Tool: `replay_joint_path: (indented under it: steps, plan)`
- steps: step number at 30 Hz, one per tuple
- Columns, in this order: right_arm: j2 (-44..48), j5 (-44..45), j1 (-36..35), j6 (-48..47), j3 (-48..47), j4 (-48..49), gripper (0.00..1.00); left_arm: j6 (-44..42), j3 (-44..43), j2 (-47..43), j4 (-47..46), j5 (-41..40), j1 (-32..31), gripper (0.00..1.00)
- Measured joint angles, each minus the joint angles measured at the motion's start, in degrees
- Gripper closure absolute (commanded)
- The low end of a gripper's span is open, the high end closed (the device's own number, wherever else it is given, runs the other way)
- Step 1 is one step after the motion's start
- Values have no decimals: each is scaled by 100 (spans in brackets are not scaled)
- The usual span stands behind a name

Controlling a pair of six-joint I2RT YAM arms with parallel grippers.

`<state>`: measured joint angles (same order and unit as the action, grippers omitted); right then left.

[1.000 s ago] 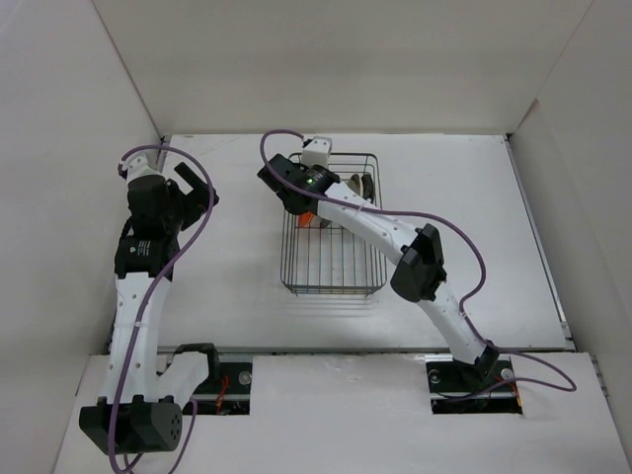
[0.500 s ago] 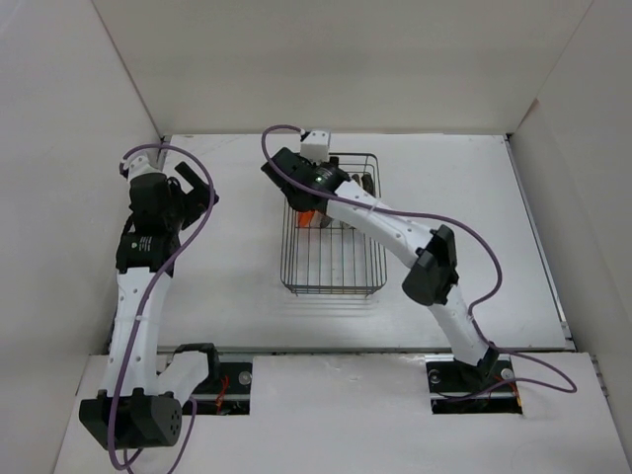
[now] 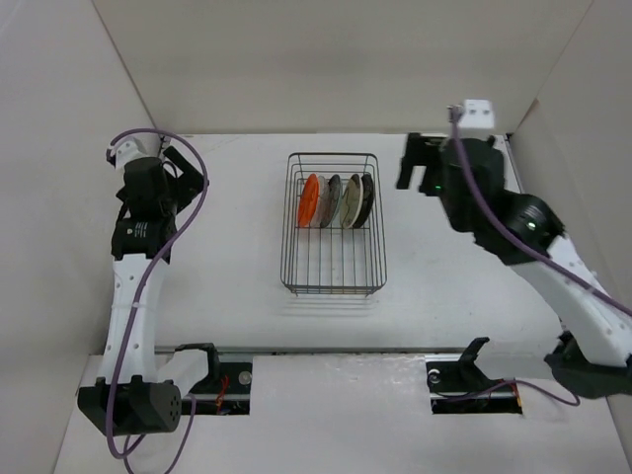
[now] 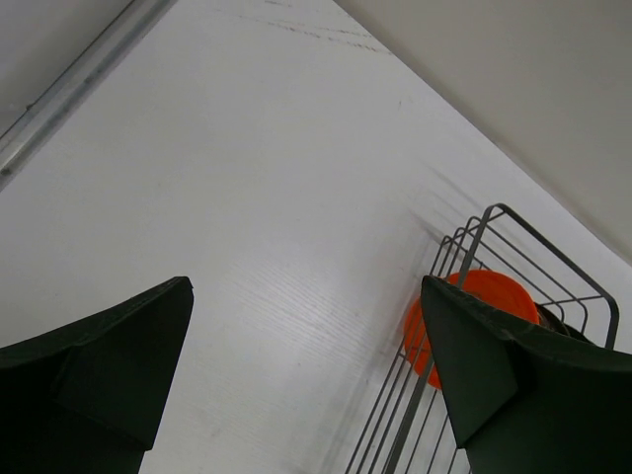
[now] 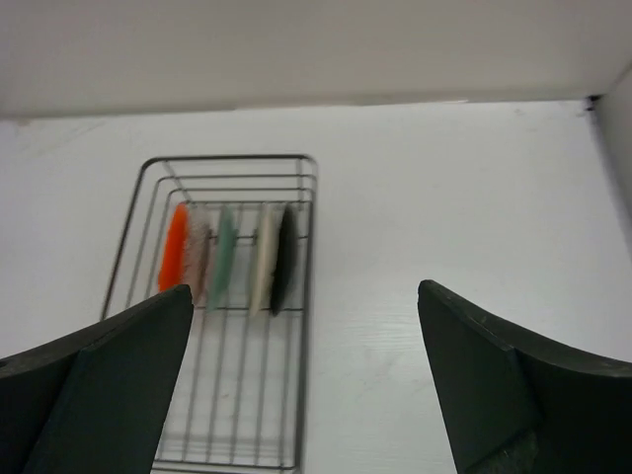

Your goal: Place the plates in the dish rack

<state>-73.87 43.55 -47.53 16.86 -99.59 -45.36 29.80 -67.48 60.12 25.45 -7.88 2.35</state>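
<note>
Inside the dish rack (image 3: 333, 155), at its far end, all five plates (image 5: 264, 259) stand on edge in a row. The orange plate (image 3: 309, 200) is on the left, then come the clear plate (image 5: 197, 249), the teal plate (image 3: 334, 200) and the cream plate (image 3: 353, 200), with the black plate (image 3: 366, 197) on the right. The clear one is hard to see from above, so I am only fairly sure it stands up like the rest. They look small, light and hard, and they would not bend. They are smooth, so they could slip, and the clear one might break if it fell. The best place to hold one is the top rim, with one finger on each face, lifting straight up between the wires. The rack sits in the middle of the table (image 3: 227, 247), and no plate lies outside it, so the job looks done. The right gripper (image 5: 304, 289) hangs off to the right of the rack, well apart from it, with its jaws spread wide and nothing between them. The left gripper (image 4: 304, 288) is out to the left, also well apart, with its jaws wide and empty. A second ago the right gripper was down over the far left end of the rack, by the orange plate, with its jaws closer together. Now it has lifted and swung away to the right. The left one has hardly moved; it has only turned a bit.
</note>
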Motion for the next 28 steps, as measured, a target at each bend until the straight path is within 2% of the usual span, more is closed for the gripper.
replay_joint_path:
  steps: [4,11,19,28]
  plan:
    - [1408,-181,660,-188,662,-184,0,0,-59,-31,76,-146,0,0]
    - [2811,-234,820,-273,748,-850,0,2,-522,-236,422,-111,0,0]
    - [3222,-306,820,-227,748,-1399,0,-4,-1502,-960,820,-210,0,0]
    - [3300,-127,820,-186,776,-1598,0,-33,-1600,-1154,1119,-361,0,0]
